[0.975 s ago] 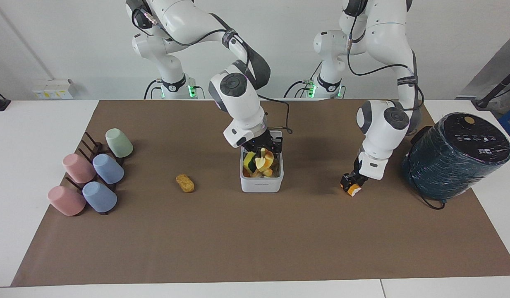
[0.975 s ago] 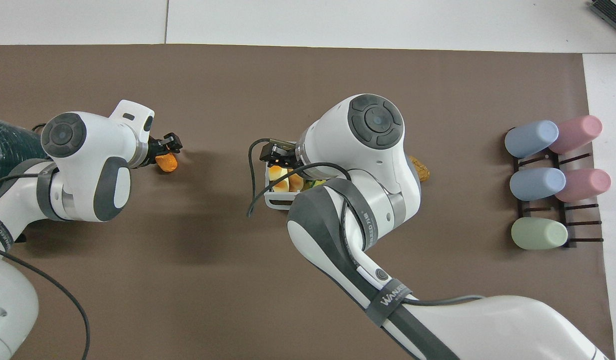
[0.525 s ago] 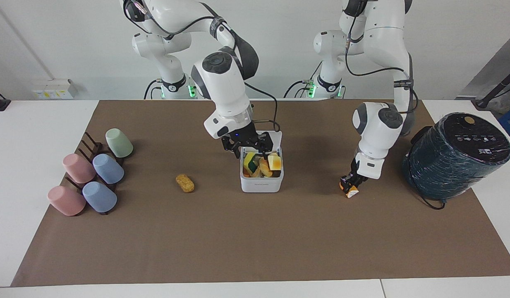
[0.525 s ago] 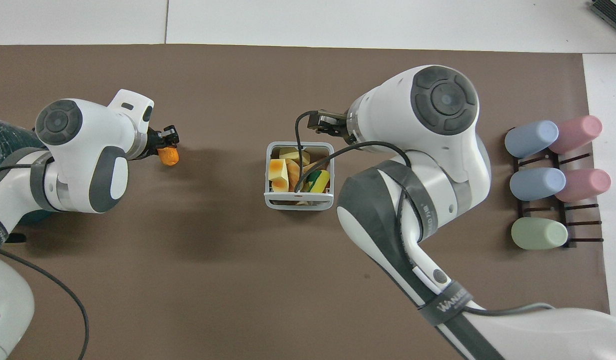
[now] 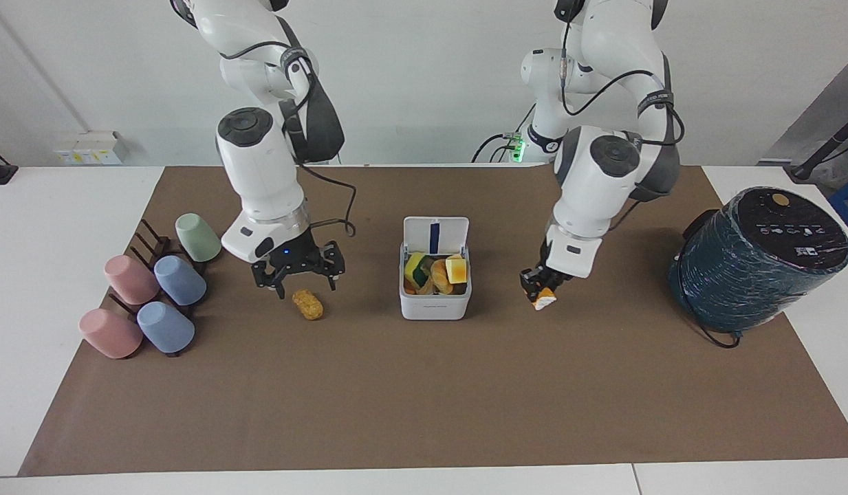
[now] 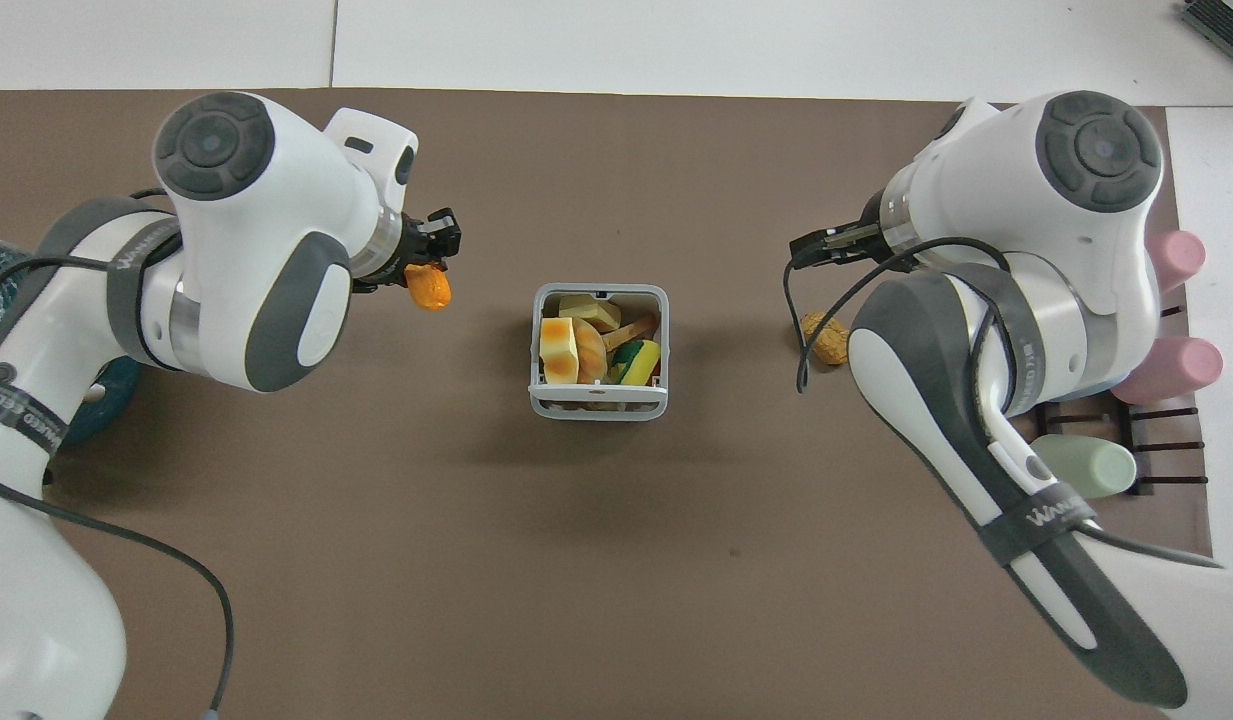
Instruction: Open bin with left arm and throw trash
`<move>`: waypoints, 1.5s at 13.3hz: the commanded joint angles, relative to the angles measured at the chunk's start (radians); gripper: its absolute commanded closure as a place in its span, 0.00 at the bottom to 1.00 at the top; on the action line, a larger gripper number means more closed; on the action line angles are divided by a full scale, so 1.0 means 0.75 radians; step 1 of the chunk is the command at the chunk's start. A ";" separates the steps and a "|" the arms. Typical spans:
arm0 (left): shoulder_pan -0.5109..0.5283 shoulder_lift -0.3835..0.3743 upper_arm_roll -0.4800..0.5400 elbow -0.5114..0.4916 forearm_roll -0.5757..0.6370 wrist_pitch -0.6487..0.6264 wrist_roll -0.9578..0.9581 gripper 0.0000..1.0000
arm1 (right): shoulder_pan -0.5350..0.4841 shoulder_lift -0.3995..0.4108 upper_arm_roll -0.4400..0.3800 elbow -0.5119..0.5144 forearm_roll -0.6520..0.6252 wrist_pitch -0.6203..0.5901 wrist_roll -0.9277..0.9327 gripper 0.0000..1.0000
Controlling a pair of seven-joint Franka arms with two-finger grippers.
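Note:
The white bin (image 5: 435, 309) stands mid-mat with its lid (image 5: 435, 236) hinged upright. It holds several toy-food bits, among them a yellow wedge (image 5: 455, 268). In the overhead view the bin's rim (image 6: 598, 408) frames the same bits. My left gripper (image 5: 538, 286) is shut on the orange piece with a white end (image 5: 545, 298) and holds it above the mat beside the bin; the piece also shows in the overhead view (image 6: 429, 288). My right gripper (image 5: 298, 282) is open high above the tan-brown oblong (image 5: 307, 304), which lies on the mat (image 6: 826, 338).
A big dark-teal cylinder (image 5: 754, 261) lies at the left arm's end of the mat. A dark rack with several pastel cups (image 5: 155, 289) stands at the right arm's end, close to the oblong. A cable hangs from the right wrist (image 6: 801, 330).
My right gripper has left the bin, the yellow wedge staying inside, and swung over to the tan-brown oblong. My left gripper has lifted the orange piece and carried it toward the bin.

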 commanded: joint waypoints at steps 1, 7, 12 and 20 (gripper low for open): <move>-0.118 0.024 0.015 0.036 0.001 -0.025 -0.138 0.87 | -0.121 -0.072 0.022 -0.168 -0.013 0.035 -0.350 0.00; -0.300 0.024 0.007 0.015 -0.031 0.065 -0.296 0.85 | -0.172 -0.013 0.024 -0.307 0.087 0.237 -0.744 0.00; -0.322 0.016 0.009 -0.005 -0.031 0.073 -0.298 0.18 | -0.096 0.004 0.028 -0.462 0.089 0.462 -0.742 0.00; -0.349 0.016 0.009 -0.016 -0.031 0.108 -0.298 0.11 | -0.072 0.045 0.026 -0.465 0.089 0.454 -0.726 0.63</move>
